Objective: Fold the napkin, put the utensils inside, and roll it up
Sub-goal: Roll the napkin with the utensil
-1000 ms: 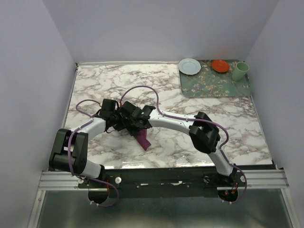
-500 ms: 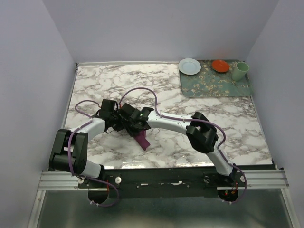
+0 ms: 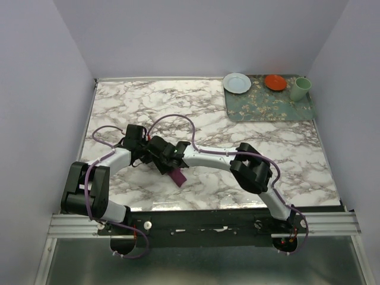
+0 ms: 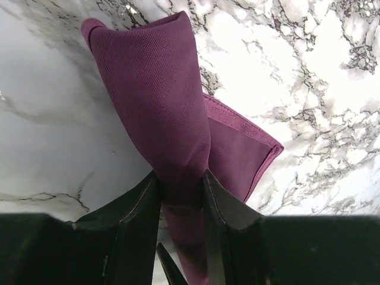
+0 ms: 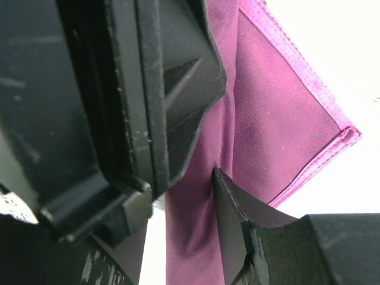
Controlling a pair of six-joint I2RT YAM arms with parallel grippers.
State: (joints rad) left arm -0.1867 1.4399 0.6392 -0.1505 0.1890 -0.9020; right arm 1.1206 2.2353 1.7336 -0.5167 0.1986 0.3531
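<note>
1 napkin, 1 mat, 2 plates (1 orange), 1 cup

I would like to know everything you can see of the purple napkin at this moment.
The napkin is plain plum-purple woven cloth with a stitched hem. It is loosely rolled into a tapering tube, with a flat layer beneath that shows one corner. It rests on the marble table, left of centre, between the arms. The left gripper pinches the tube. One finger of the right gripper touches the cloth.

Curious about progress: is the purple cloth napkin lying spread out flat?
No: the plum-purple cloth napkin is rolled into a narrow tube, pinched in the left hand.
</note>
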